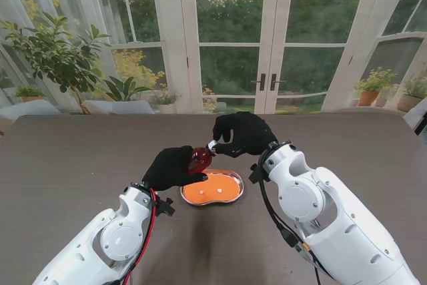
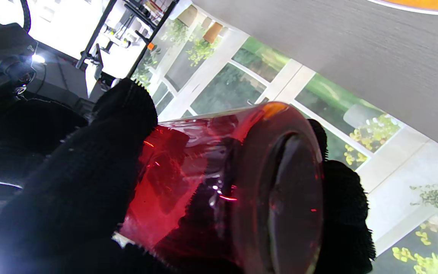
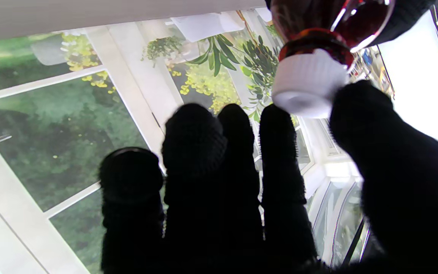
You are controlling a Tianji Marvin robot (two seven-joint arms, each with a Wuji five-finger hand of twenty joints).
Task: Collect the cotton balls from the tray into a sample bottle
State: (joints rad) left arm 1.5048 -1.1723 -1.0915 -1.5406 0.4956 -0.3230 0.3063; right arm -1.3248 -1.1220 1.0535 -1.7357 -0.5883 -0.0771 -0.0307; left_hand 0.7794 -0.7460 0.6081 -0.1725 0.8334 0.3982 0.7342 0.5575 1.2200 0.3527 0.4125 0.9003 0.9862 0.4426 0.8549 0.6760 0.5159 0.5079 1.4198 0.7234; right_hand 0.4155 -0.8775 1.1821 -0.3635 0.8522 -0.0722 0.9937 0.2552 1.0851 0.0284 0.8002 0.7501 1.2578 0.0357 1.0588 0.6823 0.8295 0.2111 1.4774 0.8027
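Holding the red bottle (image 1: 199, 159) tilted above the tray's 11 o'clock rim, left hand (image 1: 172, 168) is clamped round its body. Right hand (image 1: 243, 134) pinches the white cap (image 3: 307, 83), thumb and finger on either side. Two cotton balls (image 1: 208, 193) lie in the orange tray (image 1: 230, 196).

Risks: cap slipping from knit fingertips and rolling off; glass twisting in the left grip.

Grey wood-grain counter (image 1: 73, 158); glazed doors (image 1: 237, 38), potted plants (image 1: 57, 55) at 12 o'clock.

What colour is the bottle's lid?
White. The cap on the red bottle shows best in the right wrist view.
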